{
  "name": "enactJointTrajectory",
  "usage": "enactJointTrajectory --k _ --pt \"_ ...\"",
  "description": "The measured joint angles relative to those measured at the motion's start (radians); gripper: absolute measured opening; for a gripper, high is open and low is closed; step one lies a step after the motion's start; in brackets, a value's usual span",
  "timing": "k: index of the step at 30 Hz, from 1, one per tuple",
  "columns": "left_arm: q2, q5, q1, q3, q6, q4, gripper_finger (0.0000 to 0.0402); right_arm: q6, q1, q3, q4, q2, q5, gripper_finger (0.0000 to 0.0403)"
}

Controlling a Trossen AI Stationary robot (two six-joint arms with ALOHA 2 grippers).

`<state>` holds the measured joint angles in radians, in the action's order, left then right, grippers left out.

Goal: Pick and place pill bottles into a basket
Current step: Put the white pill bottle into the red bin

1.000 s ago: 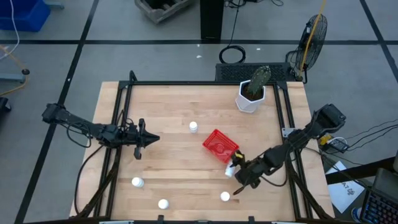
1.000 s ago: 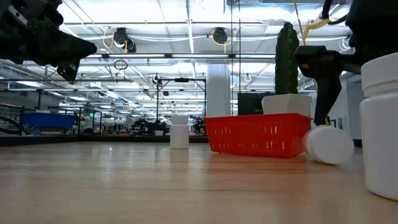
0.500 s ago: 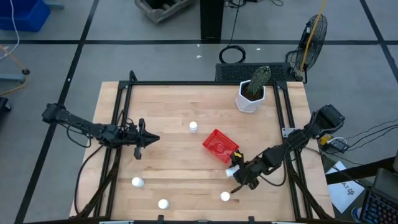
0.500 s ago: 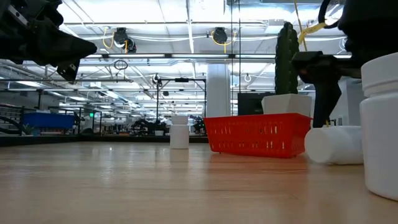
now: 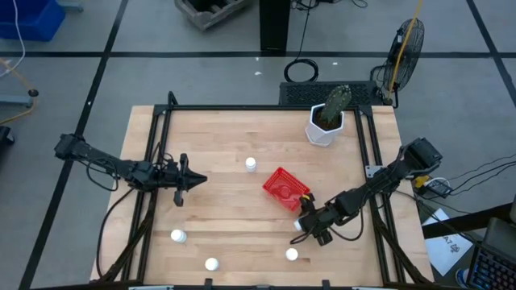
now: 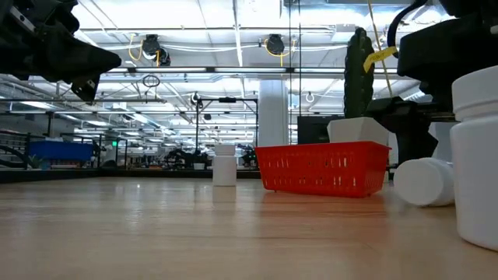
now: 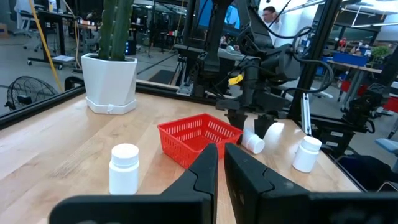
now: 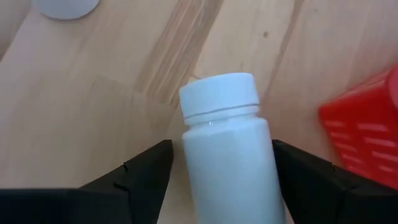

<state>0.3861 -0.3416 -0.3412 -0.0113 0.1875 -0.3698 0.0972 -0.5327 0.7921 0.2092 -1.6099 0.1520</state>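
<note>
Lying on its side on the wooden worktop (image 5: 226,145), 1 small white plastic pill bottle (image 8: 231,149) is seen between the 2 spread fingers of the right claw (image 5: 305,228), just beside a corner of the small square red plastic basket (image 5: 285,188). From the right wrist view, the dark fingers (image 8: 146,168) are set on each side of the bottle, and it cannot be told if they press on it. The bottle's round cap is turned away from the wrist.

4 more small white bottles are stood upright on the worktop. 1 upright bottle (image 5: 251,164) is found near the basket, on the side toward the left arm. A second bottle (image 5: 291,254) is seen near the front edge, close to the right claw. A third bottle (image 5: 211,263) and a fourth bottle (image 5: 177,236) are placed well apart from the basket, by the front left part.

The left claw (image 5: 190,180) is held above the worktop, well apart from the basket, with its fingers pressed almost together and nothing between them.

A white pot with a green cactus (image 5: 326,119) is stood at the far side.
</note>
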Motion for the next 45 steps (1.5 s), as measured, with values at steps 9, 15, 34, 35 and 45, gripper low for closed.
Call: enactJointTrajectory --k 9,15,34,35,45 --pt "0.000 0.000 0.000 0.000 0.000 0.000 0.0033 0.106 -0.030 0.000 0.009 0.014 -0.023 0.0154" --pt "0.000 0.000 0.000 0.000 0.000 0.000 0.0033 0.195 -0.110 0.000 0.012 0.014 0.068 0.0154" --pt "0.000 0.000 0.000 0.000 0.000 0.000 0.0033 0.385 -0.389 -0.386 -1.020 0.018 0.718 0.0154" --pt "0.000 0.000 0.000 0.000 0.000 0.000 0.0033 0.389 -0.394 -0.424 -1.103 0.018 0.737 0.0154" --pt "0.000 0.000 0.000 0.000 0.000 0.000 0.0033 0.564 -0.387 -0.494 -1.094 -0.029 0.824 0.0154"
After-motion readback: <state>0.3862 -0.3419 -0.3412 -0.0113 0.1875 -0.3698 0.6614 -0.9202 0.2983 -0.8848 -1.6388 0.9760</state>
